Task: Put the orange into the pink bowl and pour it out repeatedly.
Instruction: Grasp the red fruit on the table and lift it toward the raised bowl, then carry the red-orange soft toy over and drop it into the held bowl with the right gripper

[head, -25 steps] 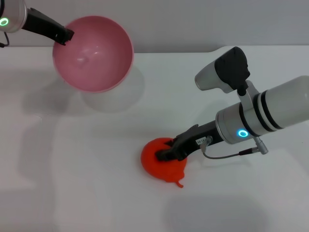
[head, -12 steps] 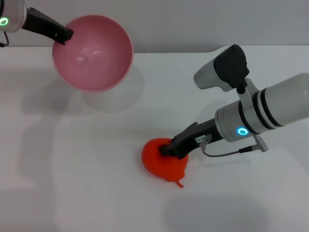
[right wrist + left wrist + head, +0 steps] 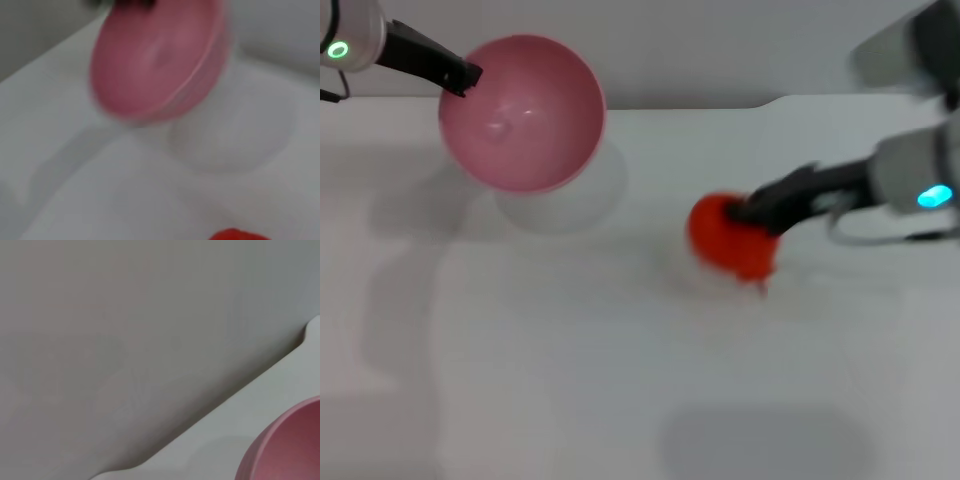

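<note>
White desk (image 3: 570, 380): right gripper (image 3: 745, 212) pinching small red-orange round orange (image 3: 725, 235), lifted; left gripper (image 3: 465, 75) clamping tilted glossy pink plastic bowl (image 3: 523, 112), far left. Next: carry orange over bowl.

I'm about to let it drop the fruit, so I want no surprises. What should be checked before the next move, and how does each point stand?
1. Orange held by the right end effector: ok, the fingers close on it and it appears lifted off the table.
2. Pink bowl held by the left end effector: ok, gripped at the rim and raised, its shadow lying below it.
3. Bowl empty: ok, nothing shows inside.
4. Bowl opening ready to receive: not ok, it is tilted toward the orange's side rather than facing up.
5. Orange above the bowl: not ok, it is well off to the bowl's right.
6. Grip firmness on the orange: cannot tell.
</note>
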`<state>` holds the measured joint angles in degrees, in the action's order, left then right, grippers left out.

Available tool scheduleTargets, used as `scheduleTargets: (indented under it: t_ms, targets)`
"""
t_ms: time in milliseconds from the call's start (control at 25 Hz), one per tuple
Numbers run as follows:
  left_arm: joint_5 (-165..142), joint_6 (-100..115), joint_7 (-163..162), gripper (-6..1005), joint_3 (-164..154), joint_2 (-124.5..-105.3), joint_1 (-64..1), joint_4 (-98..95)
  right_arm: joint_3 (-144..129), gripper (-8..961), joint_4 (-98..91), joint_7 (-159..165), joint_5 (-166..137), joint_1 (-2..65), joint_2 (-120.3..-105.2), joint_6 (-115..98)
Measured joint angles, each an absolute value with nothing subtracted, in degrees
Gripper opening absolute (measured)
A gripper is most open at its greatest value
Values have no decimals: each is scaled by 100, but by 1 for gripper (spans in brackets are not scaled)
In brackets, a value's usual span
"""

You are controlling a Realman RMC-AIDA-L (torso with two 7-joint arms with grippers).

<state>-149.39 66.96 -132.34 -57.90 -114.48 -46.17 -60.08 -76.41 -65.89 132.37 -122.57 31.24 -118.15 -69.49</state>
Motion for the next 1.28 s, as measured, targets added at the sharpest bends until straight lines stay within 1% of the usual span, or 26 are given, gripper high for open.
scheduleTargets:
  t_ms: [240, 320, 360, 520, 760, 1280]
  targets:
    - [-14938, 6716, -13258, 36, -5796, -11649, -4676, -6003, -6685, 56, -8408, 13350, -12657, 2742, -11864, -7522]
    - [-14934, 6737, -13260, 36, -5860, -11720, -4702, -6002, -6489, 58, -9136, 13341, -12639, 2772, -11875, -7703]
    - [-14922, 6743, -13277, 36, -5937, -11742, -4709, -5999, -6489, 59, -9136, 13341, -12639, 2772, -11875, -7703]
    - [-14879, 6666, -13512, 36, -6425, -11776, -4718, -5989, -6593, 65, -9718, 13303, -12606, 2938, -11883, -7769]
    - [-14712, 6606, -13746, 36, -6827, -11800, -4821, -5977, -7089, 73, -9666, 13205, -12594, 3232, -11883, -7489]
    - [-14437, 6528, -13698, 36, -6979, -11802, -4866, -5904, -7914, 90, -8836, 12833, -12597, 3438, -11890, -6819]
